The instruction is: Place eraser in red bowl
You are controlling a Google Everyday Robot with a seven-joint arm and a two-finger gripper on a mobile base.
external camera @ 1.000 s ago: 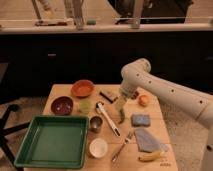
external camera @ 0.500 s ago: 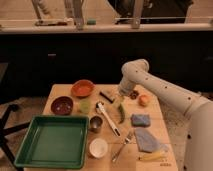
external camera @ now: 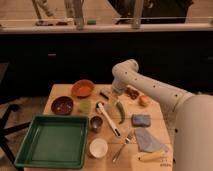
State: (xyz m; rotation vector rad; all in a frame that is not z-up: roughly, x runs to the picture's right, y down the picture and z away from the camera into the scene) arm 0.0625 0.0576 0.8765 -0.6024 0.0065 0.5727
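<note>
The eraser (external camera: 104,95) is a small dark block lying on the wooden table (external camera: 160,112) toward the back, just right of the red bowl. The red bowl (external camera: 82,88) is bright orange-red, stands at the back left of the table and looks empty. My gripper (external camera: 116,94) hangs from the white arm (external camera: 150,90) that reaches in from the right. It is low over the table, just to the right of the eraser and a short gap from it. Nothing shows in its hold.
A maroon bowl (external camera: 62,105) stands left of a pale green object (external camera: 85,106). A green chili (external camera: 120,111), white brush (external camera: 107,119), metal cup (external camera: 96,123), white cup (external camera: 98,147), blue sponge (external camera: 141,120), blue cloth (external camera: 147,139), banana (external camera: 150,156), orange fruit (external camera: 144,100) and green tray (external camera: 52,140) fill the table.
My gripper has moved a little to the left, closer to the eraser. The objects on the table have not moved.
</note>
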